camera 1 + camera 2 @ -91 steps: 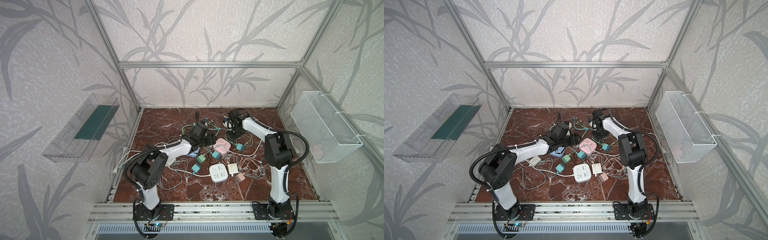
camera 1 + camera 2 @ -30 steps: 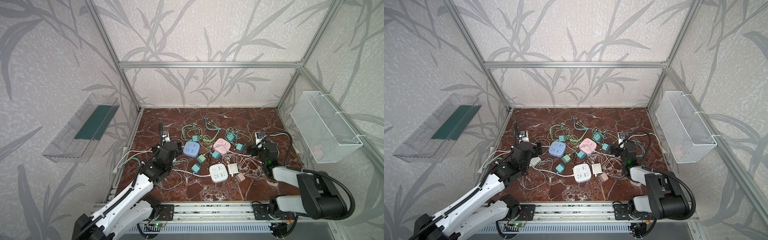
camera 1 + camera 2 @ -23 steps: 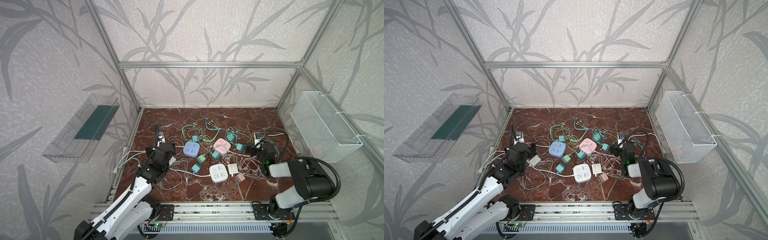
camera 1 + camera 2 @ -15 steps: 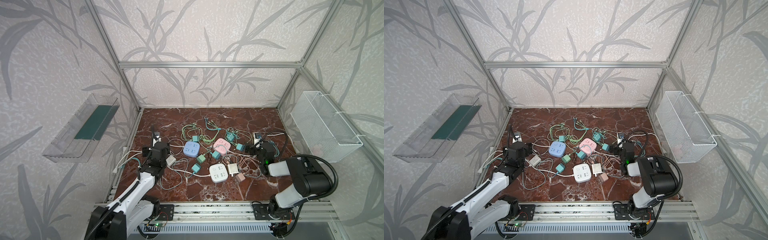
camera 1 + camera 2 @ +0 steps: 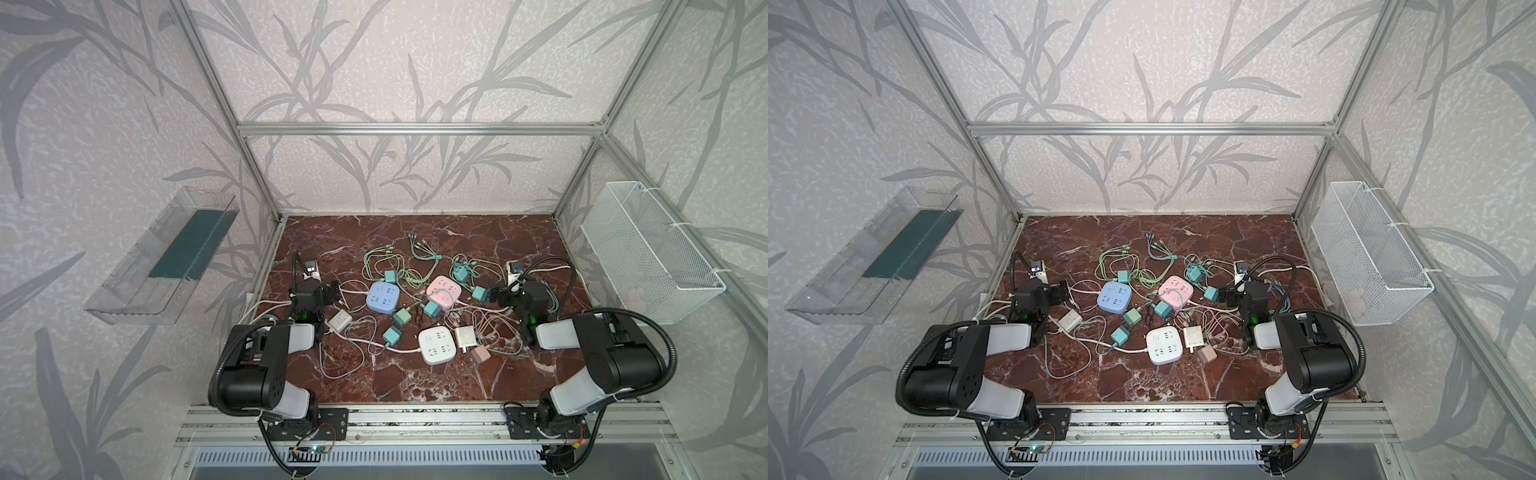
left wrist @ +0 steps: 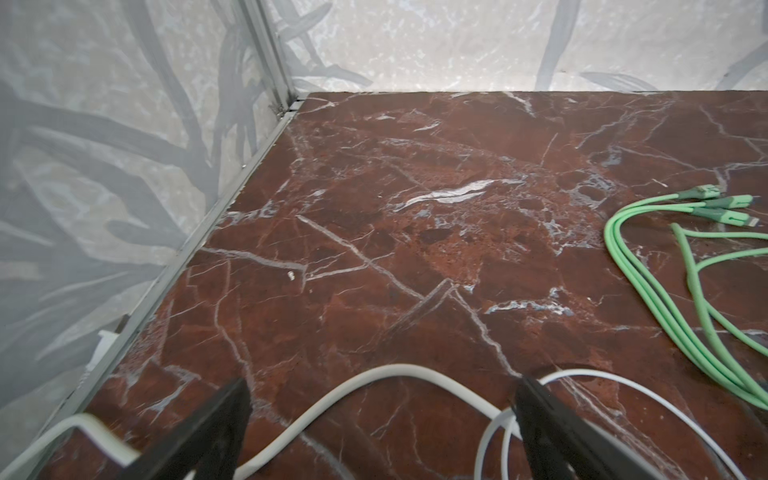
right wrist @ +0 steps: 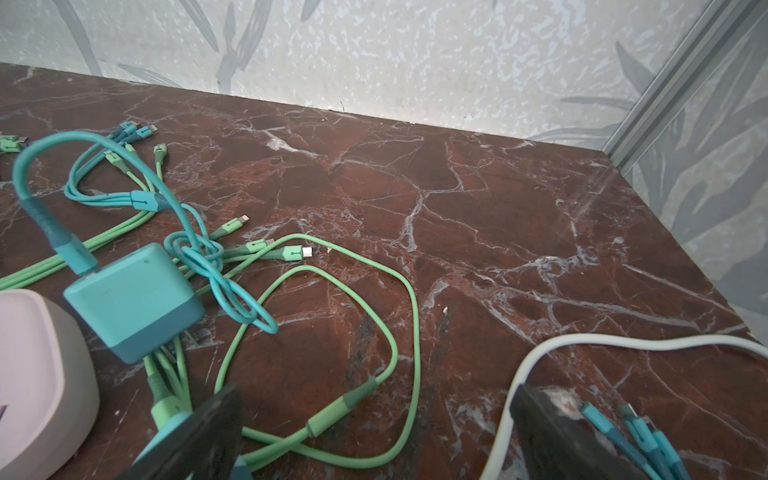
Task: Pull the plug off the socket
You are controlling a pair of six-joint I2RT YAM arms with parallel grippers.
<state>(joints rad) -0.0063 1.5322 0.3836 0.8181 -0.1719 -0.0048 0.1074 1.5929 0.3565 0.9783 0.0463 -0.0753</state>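
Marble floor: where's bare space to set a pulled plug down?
Free: the back strip of the marble floor along the rear wall, and the front band between the white socket and the rail. Crowded: the middle, around the blue socket and pink socket, tangled in cables.

Both drawn back from the cable heap: left gripper [image 5: 332, 293] beside blue square socket block [image 5: 383, 296]; right gripper [image 5: 496, 294] beside pink one [image 5: 444, 292].

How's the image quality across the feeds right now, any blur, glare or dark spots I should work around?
In both top views, even soft light, sharp focus, straight frame posts bowed by the wide lens; left wrist view: marble floor sharp at mid-range, open left end effector fingertips dark and soft; right wrist view: teal charger crisp, right end effector fingers blurred, faint streak of glare by the corner post.
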